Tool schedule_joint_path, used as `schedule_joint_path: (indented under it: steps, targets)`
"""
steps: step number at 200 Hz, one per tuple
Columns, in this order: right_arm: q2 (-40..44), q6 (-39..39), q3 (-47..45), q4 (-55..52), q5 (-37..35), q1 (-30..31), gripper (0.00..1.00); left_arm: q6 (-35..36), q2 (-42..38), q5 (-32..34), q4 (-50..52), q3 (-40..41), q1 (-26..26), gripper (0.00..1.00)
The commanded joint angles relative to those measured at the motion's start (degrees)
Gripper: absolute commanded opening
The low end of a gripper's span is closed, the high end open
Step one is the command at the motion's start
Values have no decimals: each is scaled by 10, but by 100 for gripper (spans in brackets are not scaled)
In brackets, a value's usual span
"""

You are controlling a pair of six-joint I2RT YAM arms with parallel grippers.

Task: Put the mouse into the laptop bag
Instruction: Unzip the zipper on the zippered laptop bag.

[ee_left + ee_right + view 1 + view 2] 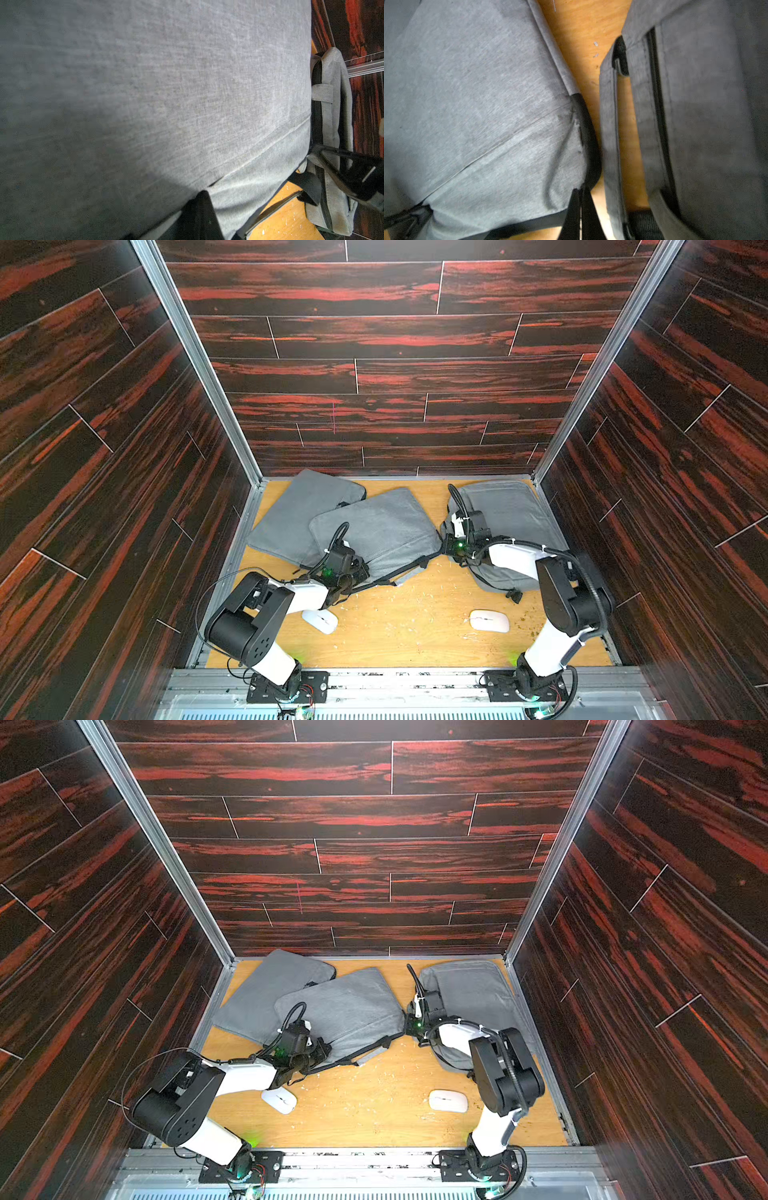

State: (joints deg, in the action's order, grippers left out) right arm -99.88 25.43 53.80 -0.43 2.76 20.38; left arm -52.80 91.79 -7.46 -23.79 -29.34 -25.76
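Dark, red-streaked plank walls (374, 335) are closing in an orange wooden tabletop (415, 635) littered with pale flecks. Three grey laptop bags are lying across its far half. The far-left laptop bag (299, 510) is sitting partly under the middle laptop bag (374, 526), and the right-side laptop bag (511, 510) is lying apart from them against the right wall.

Two white mice are resting on bare wood in the near half, outside every bag. The left-hand mouse (320, 621) is lying just beside the left arm's white forearm, and the right-hand mouse (489, 620) is lying near the right arm's upright link.

The left gripper (358, 573) is pressing in at the middle bag's near edge. Its wrist view is filled with grey fabric, with one black finger (199, 216) showing against it and a black strap (272, 209) crossing the wood beyond. Its jaws are clenched, though what they are pinching, if anything, cannot be told.

The right gripper (580, 207) is sitting at the middle bag's right corner, in the gap before the right-side bag. Its jaws are closed together, with the tips touching the corner's black trim. Whether that trim is caught between them cannot be told.
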Motion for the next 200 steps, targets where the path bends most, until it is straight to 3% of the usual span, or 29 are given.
schedule_joint_path:
  steps: [1,113,147,174,200]
  targets:
    - [33,-29,-6,-38,-82,-21,0,-4,53,79,234,59,13,0]
    - [39,-52,35,-78,-93,-86,0,-7,108,71,183,86,30,0]
    - [41,-48,44,-80,-59,-86,0,-4,94,72,194,83,31,0]
    - [69,-20,22,-64,-25,-74,29,-5,64,60,204,78,31,0]
    - [114,-8,2,-81,-57,-11,38,1,18,49,235,66,29,2]
